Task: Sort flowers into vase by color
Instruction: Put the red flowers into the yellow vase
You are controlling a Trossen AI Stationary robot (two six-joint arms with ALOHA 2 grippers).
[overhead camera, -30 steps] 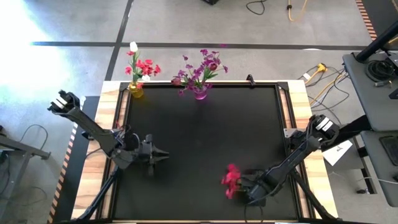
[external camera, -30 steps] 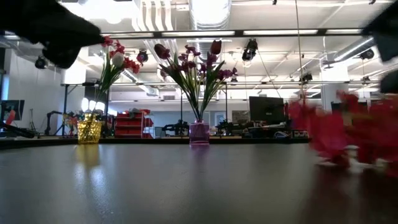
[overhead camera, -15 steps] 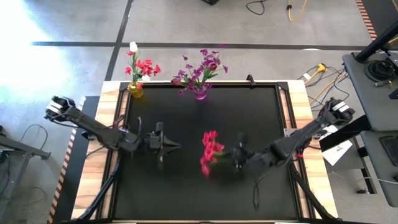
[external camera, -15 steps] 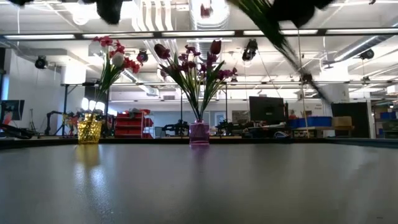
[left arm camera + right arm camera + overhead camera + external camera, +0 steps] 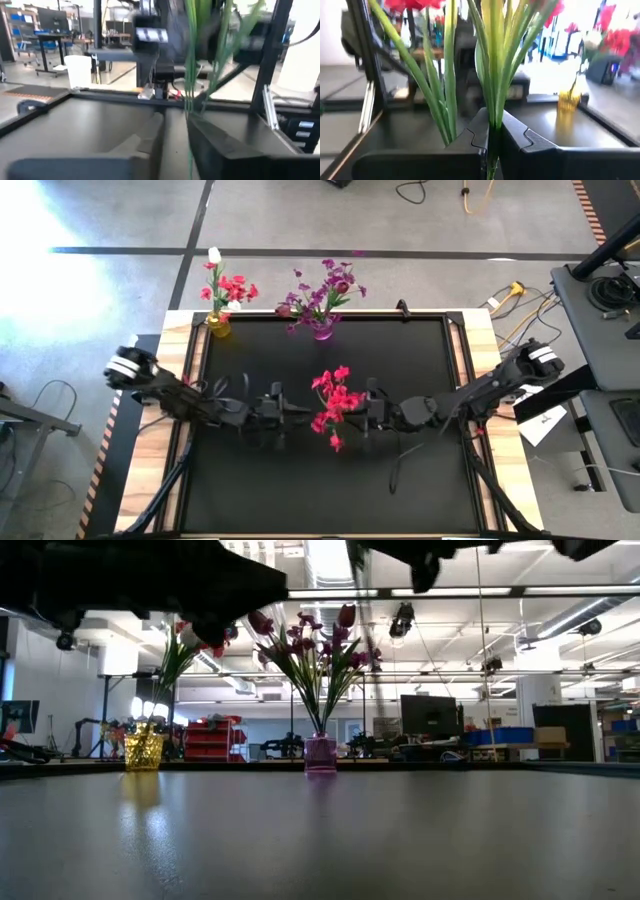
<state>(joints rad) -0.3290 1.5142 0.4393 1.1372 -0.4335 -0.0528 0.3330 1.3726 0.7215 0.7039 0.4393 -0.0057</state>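
The red flower spray (image 5: 335, 398) is hanging above the table's middle, at about six o'clock from the purple vase (image 5: 321, 330), because your right gripper (image 5: 371, 406) is pinching its green stems (image 5: 492, 75) between closed fingers, blooms toward the left arm. Your left gripper (image 5: 285, 408) is facing it from nine o'clock, close by, stems showing just past its fingers; whether it is parted I cannot tell. This looks like a handover toward the yellow vase (image 5: 218, 326), which is holding reds at eleven o'clock. Half a second ago the spray sat slightly lower and the left gripper farther away; both are closing in.
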